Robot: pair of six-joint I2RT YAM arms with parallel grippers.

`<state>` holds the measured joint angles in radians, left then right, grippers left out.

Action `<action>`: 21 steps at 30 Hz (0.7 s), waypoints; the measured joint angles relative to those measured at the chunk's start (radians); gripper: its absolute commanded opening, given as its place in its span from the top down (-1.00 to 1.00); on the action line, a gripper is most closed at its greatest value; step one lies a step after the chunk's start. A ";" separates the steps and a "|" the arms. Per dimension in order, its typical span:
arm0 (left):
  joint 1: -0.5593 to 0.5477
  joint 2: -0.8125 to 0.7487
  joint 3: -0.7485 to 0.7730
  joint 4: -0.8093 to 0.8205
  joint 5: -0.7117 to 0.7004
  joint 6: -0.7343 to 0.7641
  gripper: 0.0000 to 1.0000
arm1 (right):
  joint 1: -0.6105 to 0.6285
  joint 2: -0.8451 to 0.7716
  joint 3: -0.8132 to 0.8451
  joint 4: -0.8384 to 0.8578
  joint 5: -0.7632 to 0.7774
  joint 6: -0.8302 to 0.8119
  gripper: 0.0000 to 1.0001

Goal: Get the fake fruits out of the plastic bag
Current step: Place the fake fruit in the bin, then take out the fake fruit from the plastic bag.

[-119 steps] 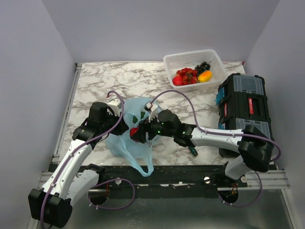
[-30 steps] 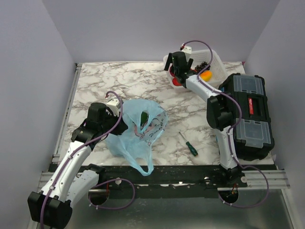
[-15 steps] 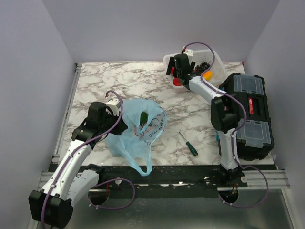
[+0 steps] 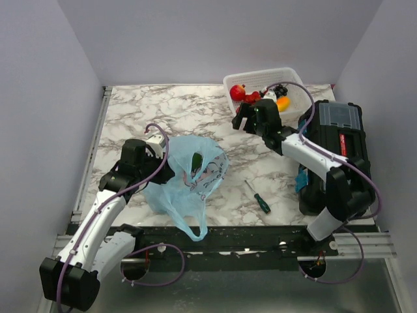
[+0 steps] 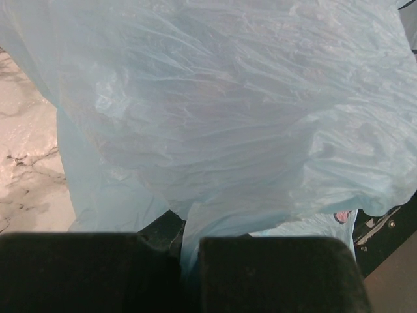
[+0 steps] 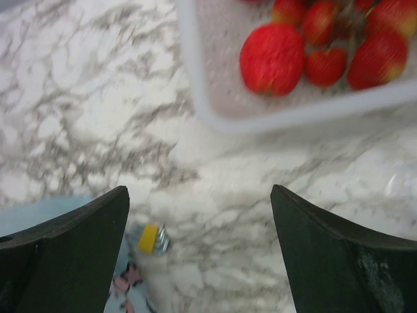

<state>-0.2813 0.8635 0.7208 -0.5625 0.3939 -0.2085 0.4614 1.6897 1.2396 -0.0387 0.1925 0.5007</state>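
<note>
Centre-left in the top view, the left gripper [image 5: 189, 246] pinches a fold of the bag [image 4: 186, 186], its jaws nearly closed on the film. A green fruit [image 4: 197, 160] lies inside the bag. At upper right, the right gripper [image 6: 199, 192] hovers wide open and empty just below the basket [image 4: 260, 74], which holds red fruits [image 6: 272, 59].

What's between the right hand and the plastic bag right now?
Bare marble table, in the top view; the right wrist view adds a tiny yellow bit beside the bag.
</note>
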 measured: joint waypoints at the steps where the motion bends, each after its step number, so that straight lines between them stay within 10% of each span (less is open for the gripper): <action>1: 0.000 0.001 0.000 0.000 0.000 0.000 1.00 | 0.016 -0.038 -0.055 0.017 -0.017 0.006 -0.82; 21: 0.003 0.031 0.000 0.000 0.008 0.000 1.00 | 0.444 -0.637 -0.567 0.094 -0.145 0.031 -0.78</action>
<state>-0.2779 0.8944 0.7208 -0.5621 0.4023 -0.2089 0.9058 1.0527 0.6727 0.0555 0.0471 0.5312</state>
